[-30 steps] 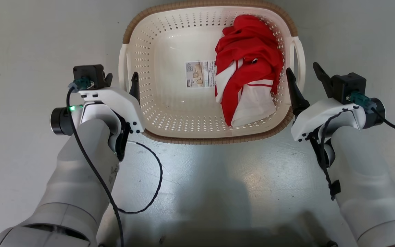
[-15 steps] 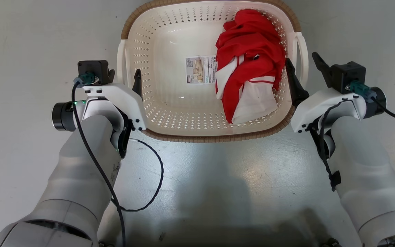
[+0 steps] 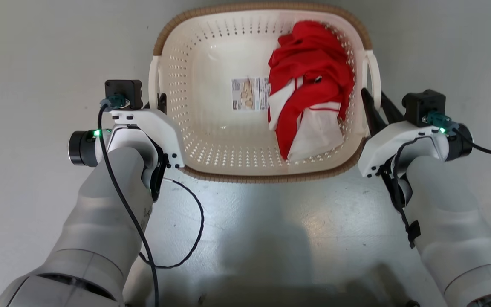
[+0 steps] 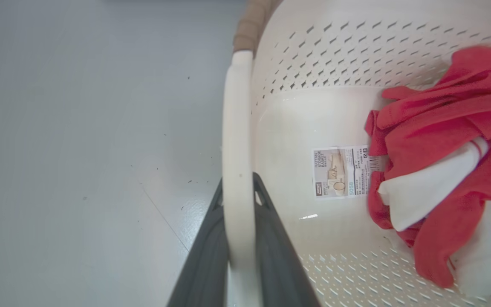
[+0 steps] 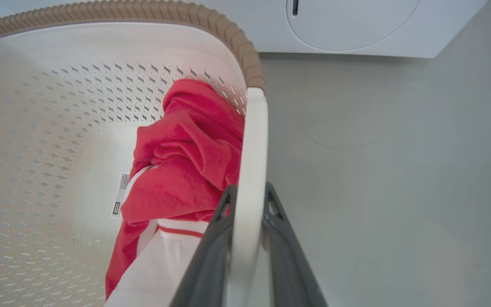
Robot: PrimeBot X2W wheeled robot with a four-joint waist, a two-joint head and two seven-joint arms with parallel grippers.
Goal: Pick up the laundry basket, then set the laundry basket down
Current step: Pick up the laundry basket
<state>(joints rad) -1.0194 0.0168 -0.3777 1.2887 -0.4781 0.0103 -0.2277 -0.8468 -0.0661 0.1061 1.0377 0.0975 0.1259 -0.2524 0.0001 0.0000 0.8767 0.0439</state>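
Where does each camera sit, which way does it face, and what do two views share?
Head view: on the head, facing down at the laundry basket on the floor; pale forearms, left gripper, right gripper show.
Left wrist view: on the left wrist, facing along its dark fingers clamped on the left handle.
Right wrist view: on the right wrist, along its fingers clamped on the right handle; white appliance beyond.
Shared: both wrist views show the red-and-white garment and label.
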